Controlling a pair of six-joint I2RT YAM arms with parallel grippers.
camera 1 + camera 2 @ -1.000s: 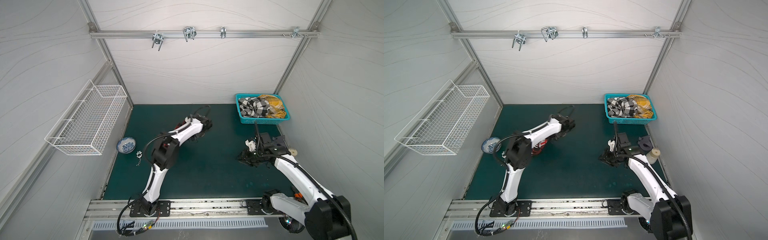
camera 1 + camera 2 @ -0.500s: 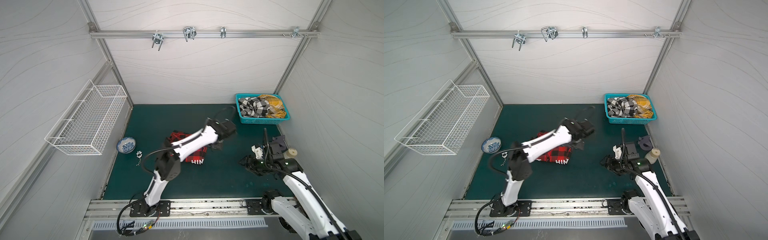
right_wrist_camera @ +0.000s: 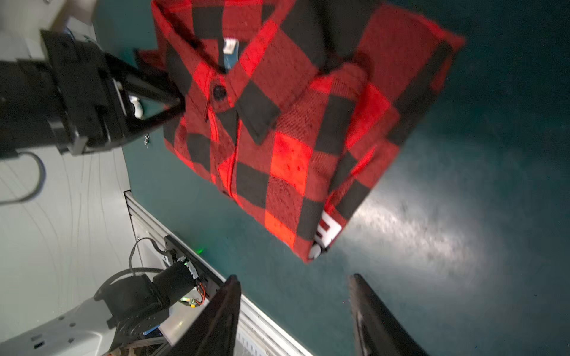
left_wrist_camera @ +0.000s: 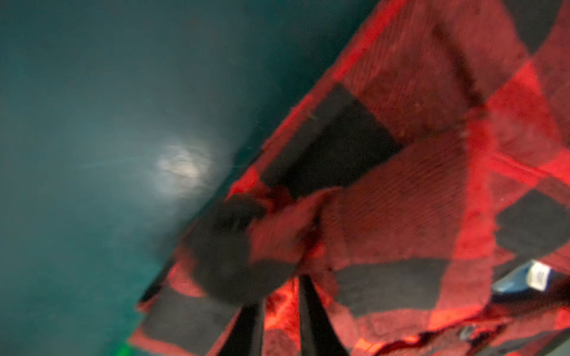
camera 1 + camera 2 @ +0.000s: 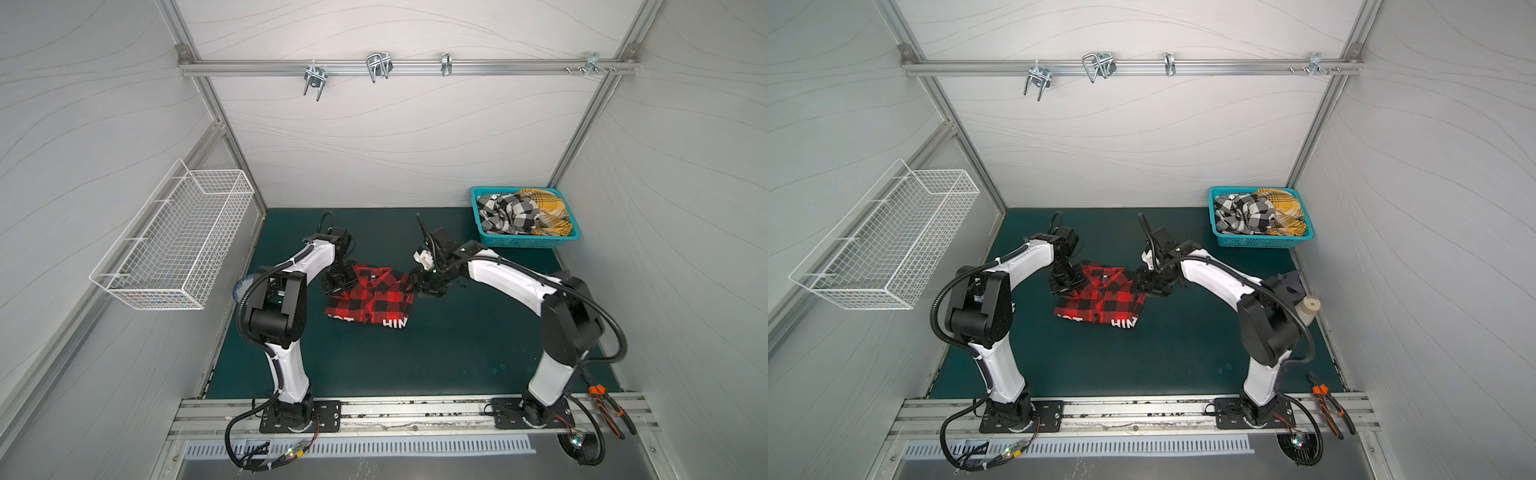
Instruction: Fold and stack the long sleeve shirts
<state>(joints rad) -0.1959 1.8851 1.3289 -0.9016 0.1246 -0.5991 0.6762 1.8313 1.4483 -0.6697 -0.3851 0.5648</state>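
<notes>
broadly, both top views take in the green mat (image 5: 415,357), the white wire basket (image 5: 174,245) on the left wall, and the teal basket (image 5: 524,242) at the mat's far right corner, where the black-and-white shirt (image 5: 507,212) and the mustard plaid shirt (image 5: 545,208) lie crumpled together. the red-and-black shirt (image 5: 370,301) lies folded near the middle of the mat, collar toward the back wall, white letters (image 5: 392,324) along its near hem. orange-handled pliers (image 5: 1329,401) rest on the front rail, and a white cylinder (image 5: 1308,308) beside the right arm's elbow shows in a top view only. the right wrist view gives the shirt's front most clearly: a blue-and-white neck label (image 3: 229,49) inside the collar and a dark button (image 3: 219,91) below it. the left wrist view is a blurred close-up of the shirt (image 4: 416,185) and mat.

the left gripper (image 5: 338,284) sits at the shirt's far left corner. in the right wrist view its fingers (image 3: 148,84) meet in a point on the cloth's edge, and in the left wrist view red cloth is caught in the narrow slit between them, so it is pinching the shirt. the right gripper (image 3: 294,277) is beside the shirt's far right corner, fingers spread wide with only mat between them; whether it touches the cloth i cannot tell.
</notes>
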